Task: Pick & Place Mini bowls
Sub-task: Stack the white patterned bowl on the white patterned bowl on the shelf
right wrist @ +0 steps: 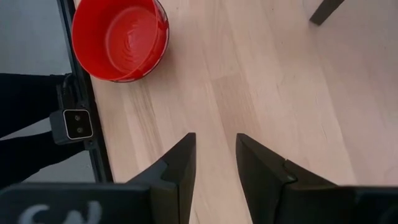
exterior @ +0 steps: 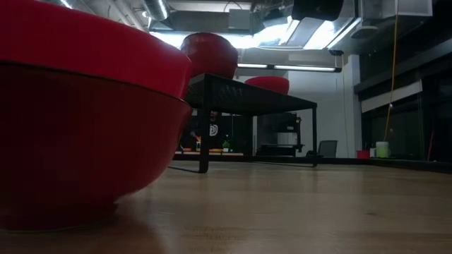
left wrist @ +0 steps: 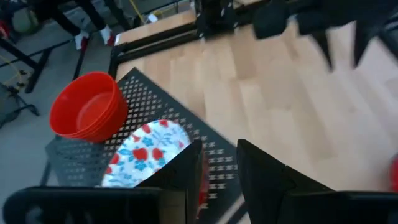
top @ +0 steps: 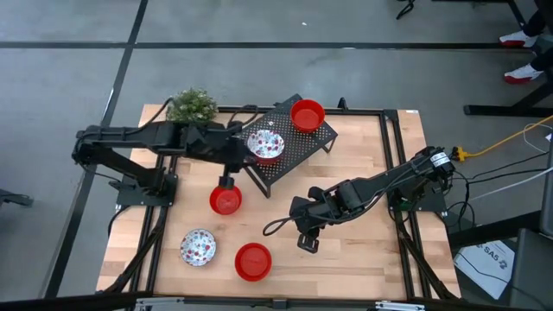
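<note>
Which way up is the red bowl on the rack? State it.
Upright. The red bowl rests on the black mesh rack with its open mouth up, its hollow inside in plain sight and empty.

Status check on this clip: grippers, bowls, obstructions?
Left gripper open beside floral bowl on rack. Right gripper open, empty, over table. Nothing obstructing.

Five small round mini bowls are seen, all upright with their mouths facing up. A glossy plain red bowl [top: 307,114] is set at the far right corner of the black mesh rack [top: 298,149], and a white bowl with red floral speckles [top: 265,144] is placed on the same rack to its left. On the wooden table [top: 363,250], a second red bowl [top: 225,199] is found left of centre, a second floral bowl [top: 198,247] near the left front, and a third red bowl [top: 252,261] just right of it.
</note>
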Motion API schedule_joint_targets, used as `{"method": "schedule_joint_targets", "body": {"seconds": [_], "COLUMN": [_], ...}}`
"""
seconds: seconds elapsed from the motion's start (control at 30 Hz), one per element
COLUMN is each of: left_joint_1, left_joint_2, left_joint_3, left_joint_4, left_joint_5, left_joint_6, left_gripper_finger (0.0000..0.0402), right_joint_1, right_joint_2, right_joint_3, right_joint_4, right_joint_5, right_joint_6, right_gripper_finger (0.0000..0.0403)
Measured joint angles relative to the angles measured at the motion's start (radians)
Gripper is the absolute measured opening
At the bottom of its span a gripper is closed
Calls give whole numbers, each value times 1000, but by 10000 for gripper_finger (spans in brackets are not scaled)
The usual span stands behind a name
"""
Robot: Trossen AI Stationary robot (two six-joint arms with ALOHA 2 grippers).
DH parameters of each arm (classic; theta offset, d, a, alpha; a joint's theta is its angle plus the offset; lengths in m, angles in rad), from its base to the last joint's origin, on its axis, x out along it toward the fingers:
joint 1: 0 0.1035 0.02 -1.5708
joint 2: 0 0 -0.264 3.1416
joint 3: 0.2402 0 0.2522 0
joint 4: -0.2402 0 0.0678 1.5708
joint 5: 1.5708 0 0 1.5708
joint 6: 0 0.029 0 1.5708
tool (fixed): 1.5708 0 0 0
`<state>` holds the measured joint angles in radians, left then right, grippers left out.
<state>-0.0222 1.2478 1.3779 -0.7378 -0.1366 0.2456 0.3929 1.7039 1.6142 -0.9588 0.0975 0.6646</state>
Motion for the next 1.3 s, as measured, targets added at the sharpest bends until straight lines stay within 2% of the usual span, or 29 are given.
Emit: {"method": "schedule_joint_targets", "body": {"seconds": [0.3,0.8,1.3], "left_joint_1": [-131,-383,-709], "left_joint_2": [-35,10,9], "left_joint_3": [0,-5,-209], "left_joint_4": [-147,-361,-367], "left_joint_5": [1,1,33], "left_joint_6": [-172,-511,-978], "left_gripper_finger": [93,86,88], "right_joint_1": [-11,-20,-20], "right_joint_2": [0,0,0], "right_joint_3": [0,0,0], "right_joint_4": [-1,-3,-3], "right_joint_5": [0,16,16], "right_joint_6": [-46,-105,-120], "right_gripper_finger": [114,114,114]}}
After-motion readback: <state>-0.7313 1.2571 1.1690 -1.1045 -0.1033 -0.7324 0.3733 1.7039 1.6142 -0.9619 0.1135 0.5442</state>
